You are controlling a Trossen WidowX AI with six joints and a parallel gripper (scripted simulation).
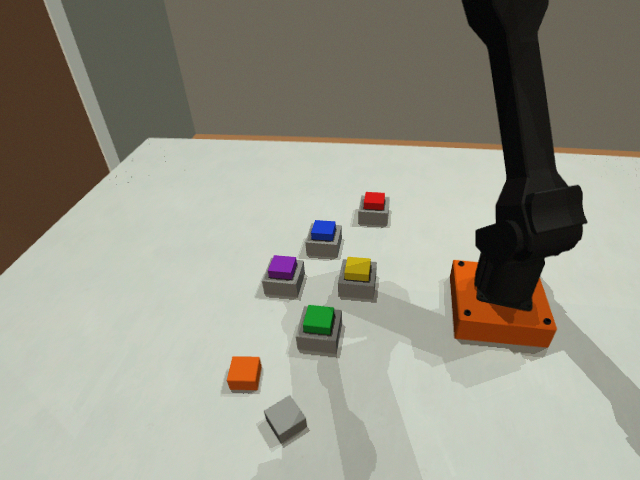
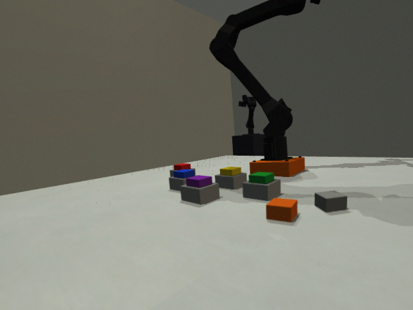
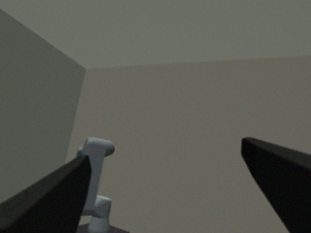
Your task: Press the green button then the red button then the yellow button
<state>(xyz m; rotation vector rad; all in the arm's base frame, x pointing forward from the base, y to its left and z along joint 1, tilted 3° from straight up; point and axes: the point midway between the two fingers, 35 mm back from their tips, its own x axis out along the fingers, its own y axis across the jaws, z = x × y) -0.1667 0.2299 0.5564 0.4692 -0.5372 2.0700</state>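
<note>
The gripper [image 3: 165, 180] is spread wide with nothing between its fingers, raised high and facing a wall, well apart from the buttons. The green button [image 1: 318, 319] sits on the table [image 1: 129, 289], nearest of the five, left of the arm's orange base [image 1: 498, 322].

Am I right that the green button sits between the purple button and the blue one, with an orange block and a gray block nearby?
Not quite. In the top view the green button sits nearer the orange block and gray block, outside the purple-blue pair.
</note>
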